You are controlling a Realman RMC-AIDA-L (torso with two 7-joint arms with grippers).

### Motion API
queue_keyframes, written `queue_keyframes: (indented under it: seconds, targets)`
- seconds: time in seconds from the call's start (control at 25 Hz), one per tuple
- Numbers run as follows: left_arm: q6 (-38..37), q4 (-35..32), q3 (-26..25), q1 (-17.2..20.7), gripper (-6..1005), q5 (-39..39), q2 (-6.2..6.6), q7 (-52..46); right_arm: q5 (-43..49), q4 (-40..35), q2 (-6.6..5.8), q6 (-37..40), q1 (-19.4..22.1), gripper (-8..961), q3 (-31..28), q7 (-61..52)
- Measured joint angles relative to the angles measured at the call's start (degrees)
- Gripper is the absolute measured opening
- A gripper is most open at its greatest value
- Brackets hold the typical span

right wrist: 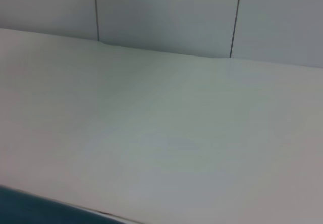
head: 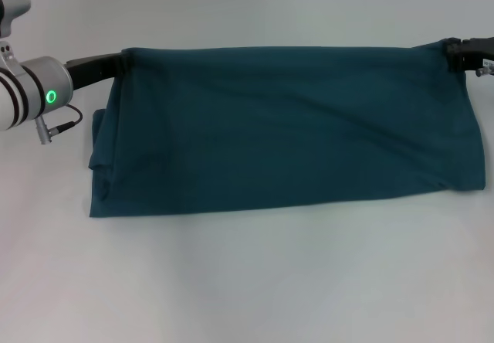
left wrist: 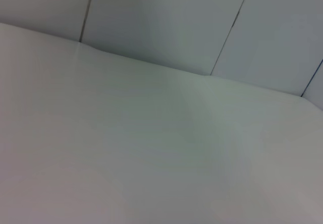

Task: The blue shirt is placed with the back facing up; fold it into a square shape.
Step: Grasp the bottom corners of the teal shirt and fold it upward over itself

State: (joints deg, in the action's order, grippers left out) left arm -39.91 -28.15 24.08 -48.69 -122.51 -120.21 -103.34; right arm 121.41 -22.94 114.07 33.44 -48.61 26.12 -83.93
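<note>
Blue shirt [head: 285,127], soft plain knit, lies as wide band on pale surface [head: 247,281]; left claw [head: 123,63] & right claw [head: 454,53] at far corners, both gripping it

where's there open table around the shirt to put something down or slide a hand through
Bare table runs as a wide strip along the near edge of the blue shirt, and another beyond its far edge. A narrower patch lies off its left end, under the left gripper. It is crowded at the shirt's two far corners, where the left gripper and right gripper meet the cloth.
</note>
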Motion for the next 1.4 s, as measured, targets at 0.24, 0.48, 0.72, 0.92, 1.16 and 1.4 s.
queue_keyframes:
  seconds: [0.24,0.48,0.72,0.92,1.16,1.4]
  targets:
    - [0.0,-0.58,-0.02,0.27,17,0.09,-0.75,0.02,-0.04,-0.19,0.27,-0.35,0.16,32,0.87,0.79]
    - [3.23,-1.64,-0.1,1.35,117,3.23,-1.77,0.05,-0.2,-2.08,0.82,-1.27,0.69,149,0.86,1.46]
    - [3.76,-2.94,-0.02,2.49,292,4.57,-2.14,-0.03,-1.78,-4.44,1.17,-1.18,1.48,318,0.94,0.05]
    - [-1.01,-3.74,0.16,4.19,508,5.0,-1.72,-0.46,-2.17,-5.23,-0.19,4.85,2.75,432,1.14,-5.6]
    - [-9.11,-6.71,0.02,7.58,758,5.28,-1.38,-1.29,-2.16,-7.6,-1.65,14.56,6.05,734,1.13,-13.67]
    - [-9.75,-7.05,0.1,8.84,847,6.69,-1.43,-1.35,-1.87,-8.18,-3.35,21.38,8.26,784,1.14,-19.88]
